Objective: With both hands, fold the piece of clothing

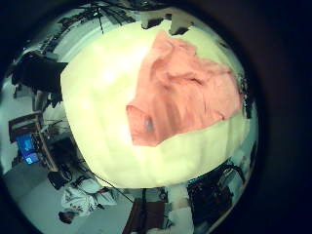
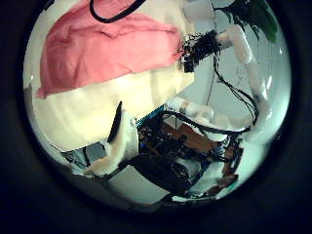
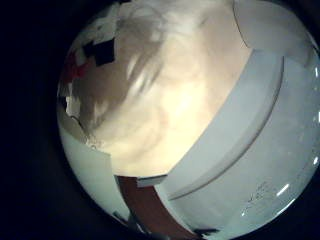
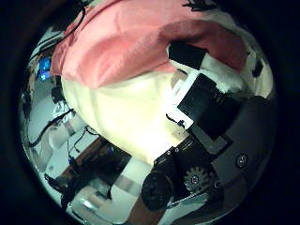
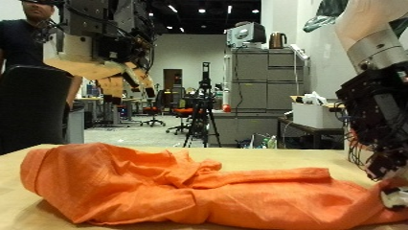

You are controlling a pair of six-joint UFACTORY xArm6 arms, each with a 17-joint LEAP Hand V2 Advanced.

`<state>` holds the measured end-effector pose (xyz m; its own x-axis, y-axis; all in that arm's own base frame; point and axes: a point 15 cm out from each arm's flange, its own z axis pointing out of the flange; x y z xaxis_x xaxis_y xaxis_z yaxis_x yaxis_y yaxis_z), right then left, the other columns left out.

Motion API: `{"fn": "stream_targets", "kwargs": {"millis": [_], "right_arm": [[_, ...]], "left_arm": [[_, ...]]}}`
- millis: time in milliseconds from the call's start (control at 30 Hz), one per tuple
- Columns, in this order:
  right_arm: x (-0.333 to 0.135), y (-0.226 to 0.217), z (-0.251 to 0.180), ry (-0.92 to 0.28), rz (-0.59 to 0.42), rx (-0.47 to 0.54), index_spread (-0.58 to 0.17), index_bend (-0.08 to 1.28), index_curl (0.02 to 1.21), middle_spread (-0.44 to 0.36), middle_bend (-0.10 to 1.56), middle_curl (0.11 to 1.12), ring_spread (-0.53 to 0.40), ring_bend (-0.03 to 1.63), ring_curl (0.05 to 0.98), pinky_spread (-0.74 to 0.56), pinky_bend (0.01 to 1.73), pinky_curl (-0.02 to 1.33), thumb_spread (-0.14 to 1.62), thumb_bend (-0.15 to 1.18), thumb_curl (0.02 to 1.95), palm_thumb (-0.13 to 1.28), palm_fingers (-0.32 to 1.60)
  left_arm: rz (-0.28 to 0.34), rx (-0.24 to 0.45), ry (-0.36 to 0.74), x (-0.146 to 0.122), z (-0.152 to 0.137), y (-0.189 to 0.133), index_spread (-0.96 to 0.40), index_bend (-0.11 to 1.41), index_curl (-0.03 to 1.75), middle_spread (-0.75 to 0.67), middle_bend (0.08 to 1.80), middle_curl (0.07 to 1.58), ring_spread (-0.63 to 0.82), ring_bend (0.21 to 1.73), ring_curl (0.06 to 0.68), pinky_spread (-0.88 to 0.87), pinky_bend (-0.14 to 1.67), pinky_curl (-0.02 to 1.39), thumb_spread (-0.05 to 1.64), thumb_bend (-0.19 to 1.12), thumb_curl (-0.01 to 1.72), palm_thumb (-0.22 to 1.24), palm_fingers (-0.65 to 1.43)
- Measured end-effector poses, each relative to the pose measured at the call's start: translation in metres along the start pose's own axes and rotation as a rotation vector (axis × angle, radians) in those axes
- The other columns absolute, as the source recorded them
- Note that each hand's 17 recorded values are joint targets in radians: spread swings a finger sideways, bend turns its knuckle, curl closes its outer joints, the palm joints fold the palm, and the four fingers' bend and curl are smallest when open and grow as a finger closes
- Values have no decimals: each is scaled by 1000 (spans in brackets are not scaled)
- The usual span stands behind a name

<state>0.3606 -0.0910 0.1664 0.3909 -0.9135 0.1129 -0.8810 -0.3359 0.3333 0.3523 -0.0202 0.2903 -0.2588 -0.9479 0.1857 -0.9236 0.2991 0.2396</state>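
Orange garment lies crumpled across the table | one hand at its 3 o'clock edge, fingers down at the cloth (likely seeking a corner), grip unclear | other hand high above at 10 o'clock, state unclear

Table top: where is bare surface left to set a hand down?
The crumpled orange cloth garment spans most of the light wooden table. Bare strips remain along its near edge and behind it. It is crowded by the right hand, at the garment's end.
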Motion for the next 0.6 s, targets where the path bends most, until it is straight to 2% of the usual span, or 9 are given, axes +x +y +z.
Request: {"fn": "stream_targets", "kwargs": {"millis": [200,400,600], "right_arm": [[9,5,-17,9,9,48,-266,1055,842,-145,1296,803,-234,1338,713,-311,1188,818,1019,46,625,1216,1070],[19,15,-39,22,34,103,-255,1054,864,-139,1313,818,-236,1353,740,-292,1180,880,1044,60,689,1233,1040],[6,16,-91,72,15,222,-250,1051,882,-135,1319,826,-237,1353,758,-278,1166,929,1048,78,752,1231,1034]], "left_arm": [[-13,9,7,-6,2,20,131,162,296,453,183,256,631,352,234,583,194,300,1199,-17,364,467,-36],[-48,11,27,-24,10,42,130,165,297,452,185,261,629,352,234,579,194,300,1202,-16,362,471,-27],[-97,27,39,-48,12,68,137,165,297,443,189,267,621,363,236,571,193,301,1203,-17,359,473,-20]]}}
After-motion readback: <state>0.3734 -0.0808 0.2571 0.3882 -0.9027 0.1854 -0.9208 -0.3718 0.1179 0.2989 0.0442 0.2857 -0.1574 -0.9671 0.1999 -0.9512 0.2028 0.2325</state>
